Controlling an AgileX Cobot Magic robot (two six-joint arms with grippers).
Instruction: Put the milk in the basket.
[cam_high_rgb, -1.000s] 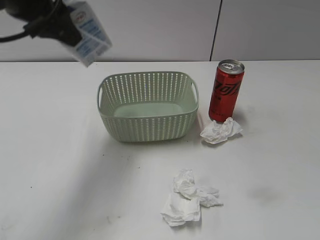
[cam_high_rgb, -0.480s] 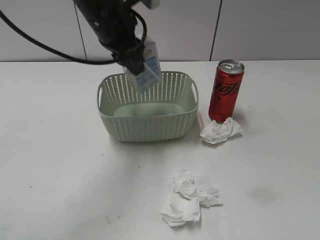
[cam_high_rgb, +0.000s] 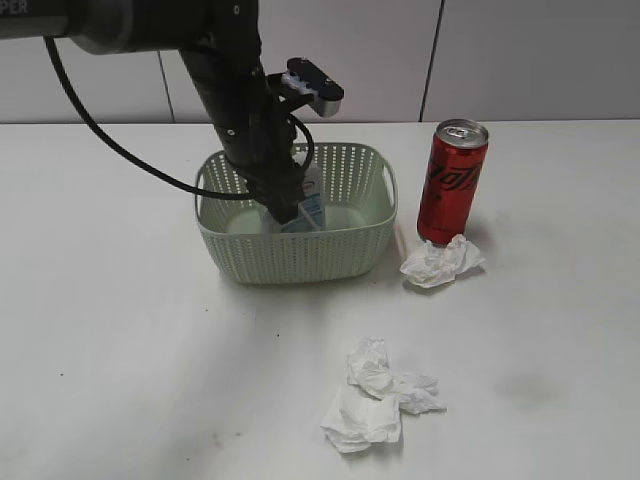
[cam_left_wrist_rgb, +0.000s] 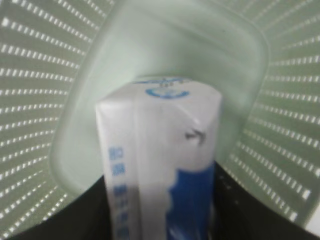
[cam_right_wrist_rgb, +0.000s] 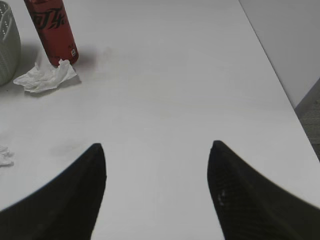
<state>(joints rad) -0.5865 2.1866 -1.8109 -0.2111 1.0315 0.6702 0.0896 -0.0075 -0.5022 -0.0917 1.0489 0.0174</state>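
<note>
My left gripper (cam_high_rgb: 288, 208) is shut on the milk (cam_high_rgb: 306, 203), a white carton with blue print, and holds it down inside the pale green basket (cam_high_rgb: 345, 245). In the left wrist view the milk (cam_left_wrist_rgb: 160, 150) fills the middle between the dark jaws (cam_left_wrist_rgb: 161, 220), with the basket's floor and perforated walls (cam_left_wrist_rgb: 45, 100) all around it. I cannot tell whether the carton touches the floor. My right gripper (cam_right_wrist_rgb: 156, 146) is open and empty above bare table, out of the exterior view.
A tall red soda can (cam_high_rgb: 452, 180) stands right of the basket, with a crumpled tissue (cam_high_rgb: 442, 262) at its foot; both also show in the right wrist view (cam_right_wrist_rgb: 50, 30). Another crumpled tissue (cam_high_rgb: 378, 398) lies on the near table. The table's right edge (cam_right_wrist_rgb: 280, 85) shows.
My left arm has swung from the upper left over the basket and lowered the milk down into it. The right arm has not moved.
</note>
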